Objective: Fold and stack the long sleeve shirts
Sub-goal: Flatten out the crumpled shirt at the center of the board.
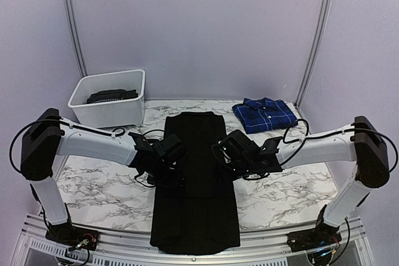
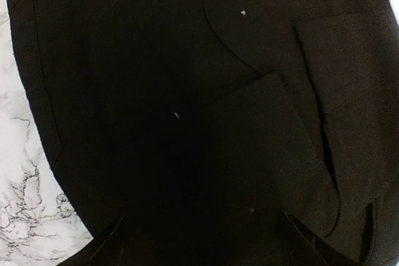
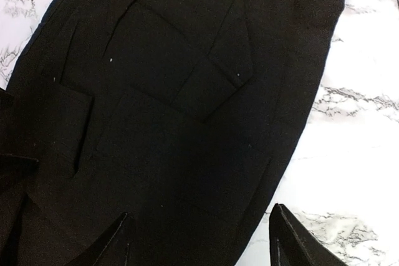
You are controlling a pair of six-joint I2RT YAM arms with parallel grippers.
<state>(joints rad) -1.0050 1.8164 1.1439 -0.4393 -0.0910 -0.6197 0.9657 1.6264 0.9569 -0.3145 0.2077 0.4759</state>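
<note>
The black long sleeve shirt (image 1: 195, 185) lies folded into a long narrow strip down the middle of the table, its lower end hanging over the near edge. The blue plaid shirt (image 1: 265, 114) lies folded at the back right. My left gripper (image 1: 177, 165) hovers over the strip's left edge, my right gripper (image 1: 223, 159) over its right edge. In the left wrist view the black shirt (image 2: 187, 91) fills the frame and the left gripper (image 2: 202, 235) is open and empty. In the right wrist view the right gripper (image 3: 199, 228) is open above the shirt (image 3: 181, 104), one fingertip (image 3: 283, 225) over the marble.
A white plastic bin (image 1: 106, 113) stands at the back left with a dark item (image 1: 112, 96) inside. The marble tabletop (image 1: 100, 185) shows on both sides of the black strip. Metal frame posts rise at the back corners.
</note>
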